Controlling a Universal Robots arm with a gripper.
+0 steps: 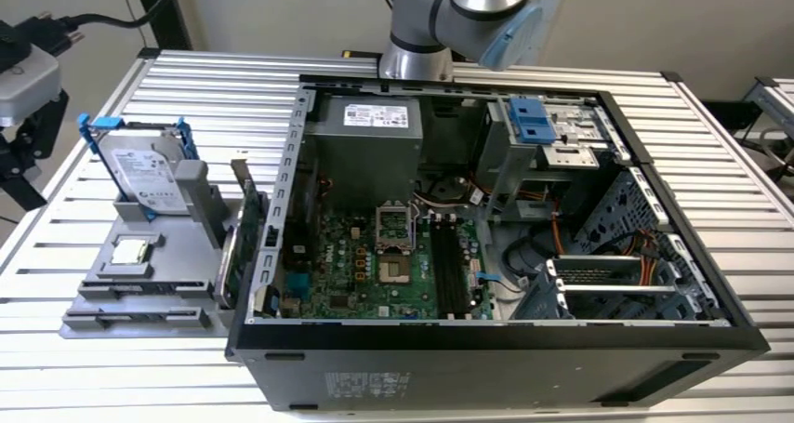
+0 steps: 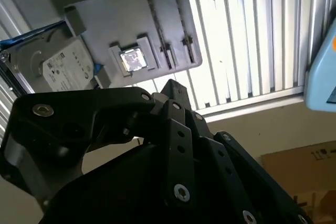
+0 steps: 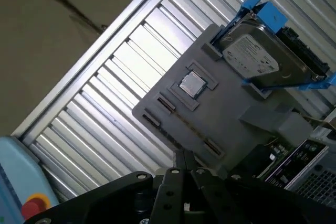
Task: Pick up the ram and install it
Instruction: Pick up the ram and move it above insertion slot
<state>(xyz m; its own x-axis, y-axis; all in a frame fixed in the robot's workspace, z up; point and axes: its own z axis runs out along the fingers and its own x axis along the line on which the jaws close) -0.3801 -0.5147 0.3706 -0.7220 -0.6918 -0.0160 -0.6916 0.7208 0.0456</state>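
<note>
The ram [image 1: 244,195] is a long, thin and narrow board of dark colour. In the exterior view it stands on its long edge, at the side of the gray holder [image 1: 137,293] that faces the camera. It is just beside the wider green card [image 1: 260,251]. It is well apart from the black motherboard slots [image 1: 453,265] inside the case.

The table [image 1: 720,153] is ribbed bright metal, the holder [image 1: 162,297] matt grey plastic.
</note>
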